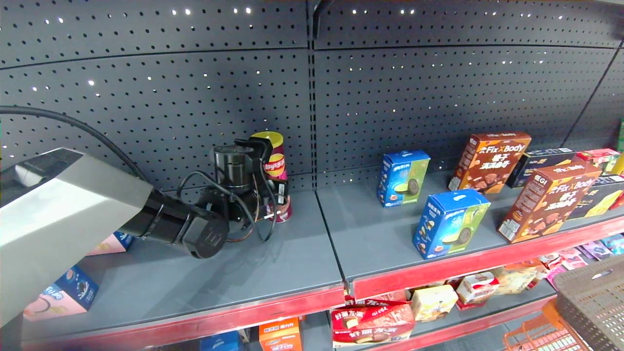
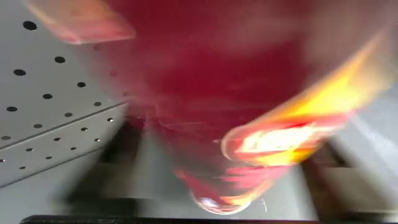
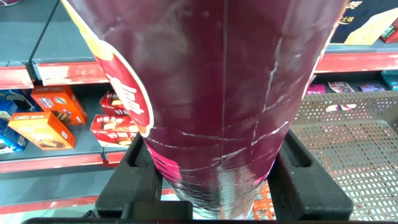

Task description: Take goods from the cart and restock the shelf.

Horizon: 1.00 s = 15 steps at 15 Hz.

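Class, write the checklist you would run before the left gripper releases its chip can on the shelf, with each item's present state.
1. The chip can stands upright: ok.
2. Its base sits flat on the shelf: cannot tell.
3. The left gripper grips it: not yet.
4. The blue box stands well apart: ok.
5. The right gripper grips the second can: ok.

A red chip can (image 1: 276,165), yellow lid on, stood upright on the shelf (image 1: 302,253), left of centre. A purple can (image 3: 217,93) was held.
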Motion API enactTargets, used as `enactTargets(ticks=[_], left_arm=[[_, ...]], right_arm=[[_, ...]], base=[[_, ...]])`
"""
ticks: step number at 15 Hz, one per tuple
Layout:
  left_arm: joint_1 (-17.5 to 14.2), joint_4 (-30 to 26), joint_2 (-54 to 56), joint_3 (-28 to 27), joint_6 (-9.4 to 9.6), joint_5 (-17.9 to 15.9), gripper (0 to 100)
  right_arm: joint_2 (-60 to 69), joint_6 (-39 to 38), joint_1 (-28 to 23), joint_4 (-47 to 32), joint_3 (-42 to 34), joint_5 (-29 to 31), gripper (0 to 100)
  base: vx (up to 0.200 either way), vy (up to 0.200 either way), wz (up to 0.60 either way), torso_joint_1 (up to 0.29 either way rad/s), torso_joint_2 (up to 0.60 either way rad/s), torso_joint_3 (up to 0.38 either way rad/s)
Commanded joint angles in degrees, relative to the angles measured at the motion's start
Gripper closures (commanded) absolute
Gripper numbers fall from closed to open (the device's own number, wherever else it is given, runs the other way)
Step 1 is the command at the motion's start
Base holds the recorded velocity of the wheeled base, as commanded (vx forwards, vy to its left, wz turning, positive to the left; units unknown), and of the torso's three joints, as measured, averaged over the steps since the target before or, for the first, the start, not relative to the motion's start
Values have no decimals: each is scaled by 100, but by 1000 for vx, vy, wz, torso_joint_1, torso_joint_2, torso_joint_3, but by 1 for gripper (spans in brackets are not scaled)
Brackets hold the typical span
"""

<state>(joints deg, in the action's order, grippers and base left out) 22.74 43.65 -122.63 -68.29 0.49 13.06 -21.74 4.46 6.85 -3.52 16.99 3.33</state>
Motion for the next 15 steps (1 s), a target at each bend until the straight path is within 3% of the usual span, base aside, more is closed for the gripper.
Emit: enactTargets(ticks=[1,6,11,14,15], left_arm=[[12,3,28,88,4,-5,100],[108,20,863,817,13,-119,100],[451,20,1891,1837,-31,-128,100],[618,38,2313,2373,-295,-435,100],[609,47,2375,2505,-295,-523,100]], right_arm=[[-6,2,0,1,-21,1,100],[11,2,9,1,-21,-8,100],[55,2,0,1,-3,1,100],[73,2,-8,1,-12,10,100],[73,2,-8,1,-3,10,100]], base=[[0,0,0,0,0,0],[0,0,0,0,0,0],[0,0,0,0,0,0],[0,0,0,0,0,0],[0,0,0,0,0,0]])
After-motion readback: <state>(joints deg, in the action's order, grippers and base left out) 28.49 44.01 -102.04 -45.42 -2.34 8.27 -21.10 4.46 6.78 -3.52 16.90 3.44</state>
